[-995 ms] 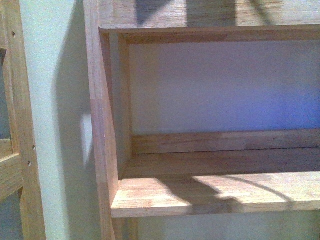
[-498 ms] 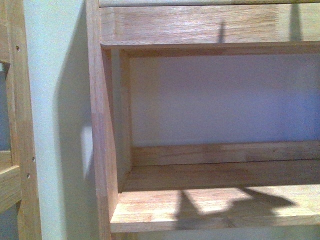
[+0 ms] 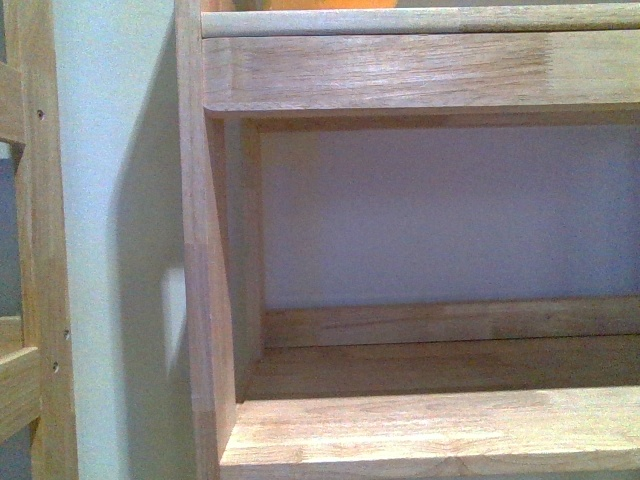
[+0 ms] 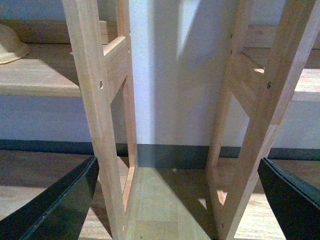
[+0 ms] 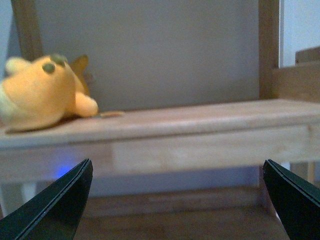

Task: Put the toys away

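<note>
Right wrist cam: orange-yellow plush toy [image 5: 42, 92] lying on a wooden shelf surface [image 5: 200, 122], over by one end of the board, grey back panel behind it; paler cream patch at its edge, dark spots on top, a bit blurred so details are soft; right gripper [image 5: 177, 200] sits below and in front of that shelf, its dark fingers [image 5: 60, 205] spread wide at both corners of the pic, nothing btw them; toy well apart from the fingers, no contact.

Left wrist cam: left gripper [image 4: 177, 202] also wide open, dark fingers [image 4: 55, 207] at the two lower corners, holding nothing; btw them two upright wooden frames [image 4: 97, 115], the gap showing pale wall and a dark skirting strip; wood floor below; a pale rounded bowl-like thing [image 4: 10, 45] sits on a shelf board at the pic's edge, only partly in frame, can't tell what it is.

Front cam: close on a wooden shelf unit [image 3: 210, 300]; neither arm in view; lower shelf board [image 3: 430, 430] bare wood w/ pale back panel; upper shelf's front rail across the top, and a thin sliver of orange [image 3: 300, 4] peeks just above that rail at the very top edge; too little showing to tell more; second wooden frame [image 3: 35, 300] at far left.
</note>
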